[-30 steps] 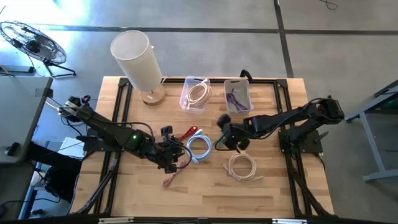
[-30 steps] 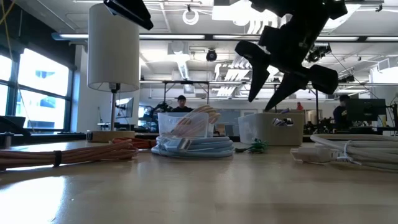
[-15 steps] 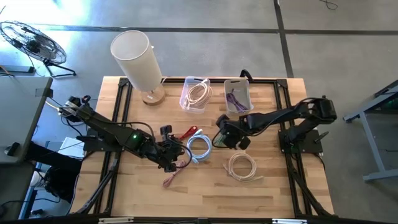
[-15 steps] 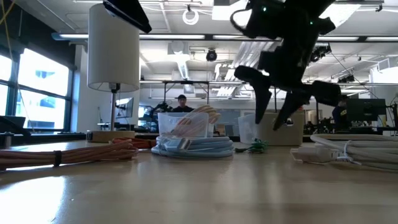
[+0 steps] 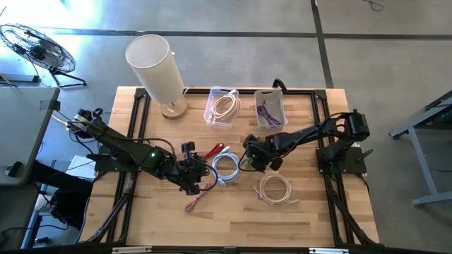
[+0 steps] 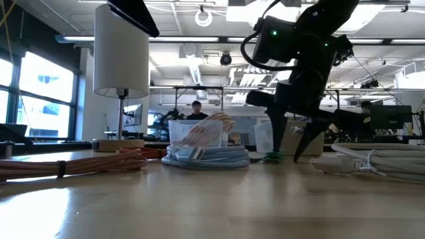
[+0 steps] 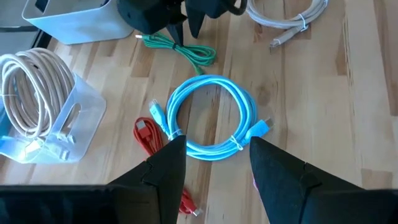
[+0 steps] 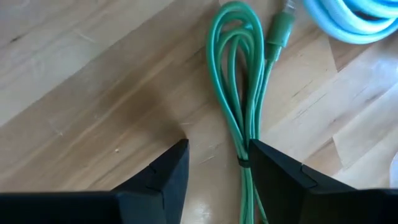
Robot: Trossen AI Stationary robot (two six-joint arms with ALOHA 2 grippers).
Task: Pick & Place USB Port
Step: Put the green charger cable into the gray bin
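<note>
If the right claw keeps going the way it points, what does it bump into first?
Most likely the green cable. The right gripper points down at the table with open fingers, the cable running by one finger, so it may touch wood too.

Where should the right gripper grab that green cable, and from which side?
Grab the green cable at its tied middle, where the strands lie bundled. It lies flat on the table, so come straight down, fingers across the bundle. The right gripper is open just above it.
</note>
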